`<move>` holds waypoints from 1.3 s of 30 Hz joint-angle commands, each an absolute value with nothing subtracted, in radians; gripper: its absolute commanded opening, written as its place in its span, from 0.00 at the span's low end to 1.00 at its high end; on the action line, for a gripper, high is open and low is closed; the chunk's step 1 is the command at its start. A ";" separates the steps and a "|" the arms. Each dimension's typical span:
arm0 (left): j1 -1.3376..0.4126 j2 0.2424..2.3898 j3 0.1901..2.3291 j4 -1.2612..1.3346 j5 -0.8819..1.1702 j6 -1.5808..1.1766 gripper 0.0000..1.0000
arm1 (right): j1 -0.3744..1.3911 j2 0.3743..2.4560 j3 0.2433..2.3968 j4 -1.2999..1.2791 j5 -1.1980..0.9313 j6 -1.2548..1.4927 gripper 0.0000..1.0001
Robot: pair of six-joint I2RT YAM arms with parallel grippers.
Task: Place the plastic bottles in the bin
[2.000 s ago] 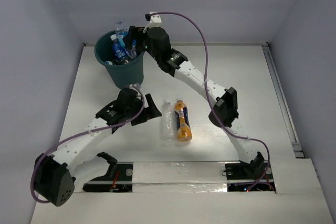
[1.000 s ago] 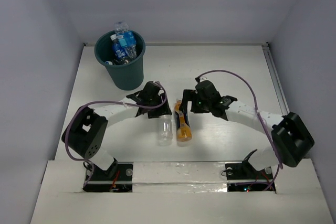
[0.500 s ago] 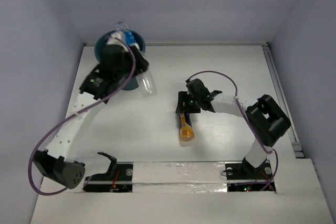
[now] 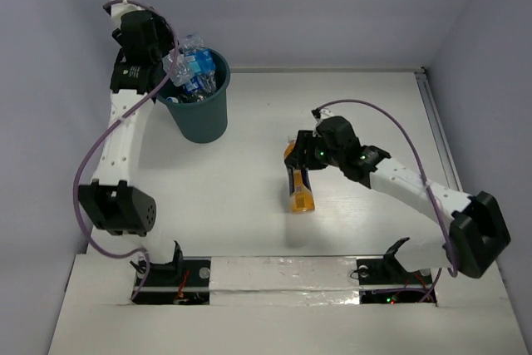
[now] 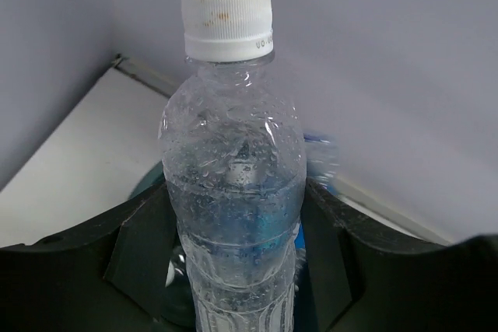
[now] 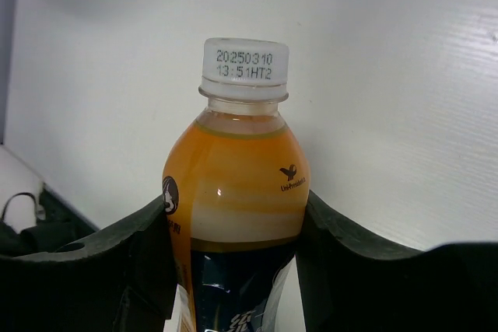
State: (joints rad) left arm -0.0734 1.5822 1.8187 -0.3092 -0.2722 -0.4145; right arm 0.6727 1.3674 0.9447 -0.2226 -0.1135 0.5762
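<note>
Over the bin's (image 4: 202, 118) left rim, my left pincer (image 5: 233, 223) clamps a clear bottle (image 5: 232, 153). Well right of the bin, my right pincer (image 6: 237, 223) grips the orange bottle (image 6: 237, 169), lifted off the bench (image 4: 249, 122).

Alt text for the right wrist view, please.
An orange bottle with a white cap is clamped between the two dark fingers of the right pincer, cap toward the top of the picture. Behind it lies the white table.

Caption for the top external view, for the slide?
Left gripper holds a clear bottle over the teal bin; right gripper grips the orange bottle.
</note>
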 commanded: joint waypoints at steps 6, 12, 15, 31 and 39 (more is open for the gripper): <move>-0.064 1.615 1.646 -0.013 -0.428 -0.226 0.49 | 0.669 1.288 1.210 -0.259 -0.081 0.578 0.47; -0.064 1.520 1.539 0.023 -0.368 -0.238 0.99 | 0.669 1.462 1.547 -0.203 -0.103 0.600 0.47; -0.064 1.448 1.545 0.000 -0.293 -0.287 0.99 | 0.669 1.589 1.745 -0.146 -0.084 0.626 0.47; -0.118 0.931 1.223 -0.325 -0.066 -0.663 0.99 | 0.669 2.345 2.666 0.079 0.167 0.827 0.50; -0.129 0.776 1.121 -0.402 -0.005 -0.693 0.99 | 0.747 2.514 2.737 0.117 0.304 0.677 0.55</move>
State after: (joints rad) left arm -0.1261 0.8204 1.1267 -0.3817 -0.0288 -0.6773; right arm 0.6918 2.4985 2.6884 0.0257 0.2310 0.7609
